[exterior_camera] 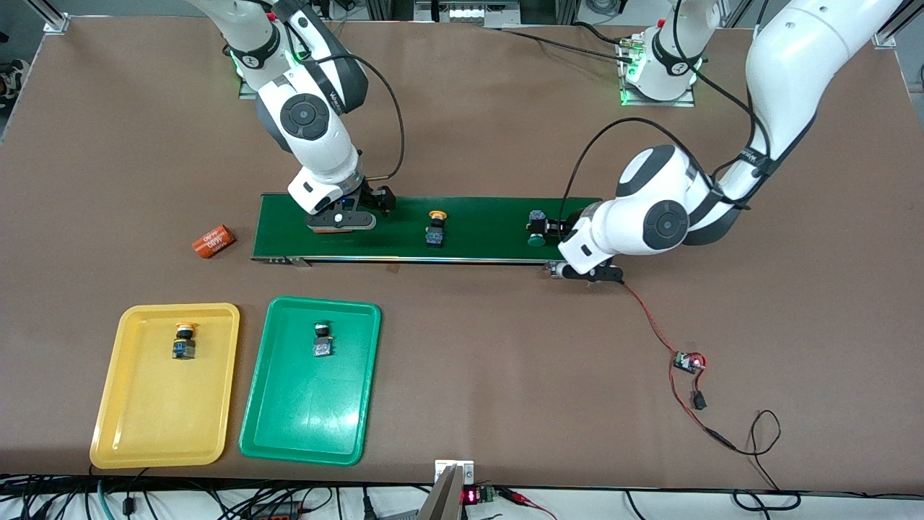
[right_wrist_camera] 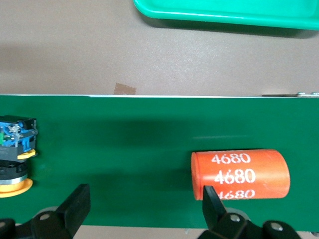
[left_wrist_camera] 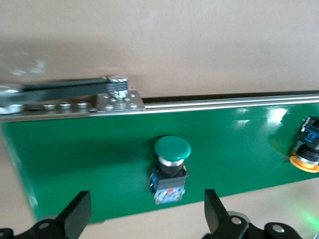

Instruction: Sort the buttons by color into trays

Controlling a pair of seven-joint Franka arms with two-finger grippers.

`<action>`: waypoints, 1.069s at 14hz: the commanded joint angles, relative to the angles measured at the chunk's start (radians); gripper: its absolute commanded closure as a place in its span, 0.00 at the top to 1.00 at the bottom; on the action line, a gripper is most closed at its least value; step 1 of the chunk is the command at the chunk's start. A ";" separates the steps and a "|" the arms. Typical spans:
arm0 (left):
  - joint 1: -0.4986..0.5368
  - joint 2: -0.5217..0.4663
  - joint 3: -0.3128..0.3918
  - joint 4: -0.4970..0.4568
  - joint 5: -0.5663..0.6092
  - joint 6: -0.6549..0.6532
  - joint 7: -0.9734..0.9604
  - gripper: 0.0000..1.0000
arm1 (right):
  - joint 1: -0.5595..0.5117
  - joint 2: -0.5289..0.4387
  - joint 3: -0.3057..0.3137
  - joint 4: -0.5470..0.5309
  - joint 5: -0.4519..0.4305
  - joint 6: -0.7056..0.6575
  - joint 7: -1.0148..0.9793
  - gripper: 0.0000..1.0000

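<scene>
On the dark green belt (exterior_camera: 491, 217) lies a green-capped button (exterior_camera: 535, 230), and my left gripper (exterior_camera: 557, 230) moves open well above the belt near it. In the left wrist view this button (left_wrist_camera: 171, 164) lies just ahead of my left gripper (left_wrist_camera: 147, 219), not between the fingertips. A yellow-capped button (exterior_camera: 436, 227) lies mid-belt. My right gripper (exterior_camera: 339, 220) hangs open over the belt's end toward the right arm, one finger (right_wrist_camera: 212, 199) at an orange "4680" cylinder (right_wrist_camera: 240, 174). The yellow tray (exterior_camera: 115, 404) holds one yellow-capped button (exterior_camera: 184, 341). A button (exterior_camera: 323, 339) lies in the green tray (exterior_camera: 289, 426).
A second orange "4680" cylinder (exterior_camera: 214, 241) lies on the table off the belt's end toward the right arm. A small circuit board (exterior_camera: 689, 361) with red and black wires trails from the belt's other end toward the front camera. Both trays sit nearer that camera than the belt.
</scene>
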 commanded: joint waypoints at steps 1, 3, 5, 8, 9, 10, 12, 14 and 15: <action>-0.010 -0.048 0.008 0.151 0.005 -0.183 -0.005 1.00 | 0.001 0.003 0.001 0.002 0.013 0.012 0.012 1.00; -0.007 -0.048 0.006 0.219 0.078 -0.260 0.004 1.00 | 0.001 0.007 0.001 0.002 0.013 0.021 0.012 1.00; -0.011 -0.048 -0.001 0.279 0.168 -0.347 0.004 1.00 | -0.001 0.016 0.000 0.004 0.013 0.041 0.012 1.00; 0.001 -0.047 0.009 0.365 0.193 -0.426 0.123 1.00 | 0.009 0.055 0.000 0.031 0.011 0.075 0.010 1.00; 0.006 -0.075 0.032 0.369 0.181 -0.428 0.227 1.00 | 0.019 0.068 -0.002 0.044 0.013 0.081 0.012 1.00; -0.005 -0.124 0.082 0.357 0.174 -0.429 0.311 1.00 | 0.024 0.076 -0.003 0.051 0.013 0.081 0.012 1.00; -0.048 -0.225 0.202 0.353 0.100 -0.445 0.434 1.00 | 0.032 0.090 -0.003 0.061 0.013 0.080 0.012 1.00; -0.085 -0.315 0.364 0.336 -0.057 -0.449 0.552 1.00 | 0.041 0.098 -0.005 0.062 0.013 0.077 0.013 1.00; -0.094 -0.356 0.435 0.325 -0.092 -0.451 0.623 1.00 | 0.050 0.105 -0.005 0.064 0.014 0.077 0.016 1.00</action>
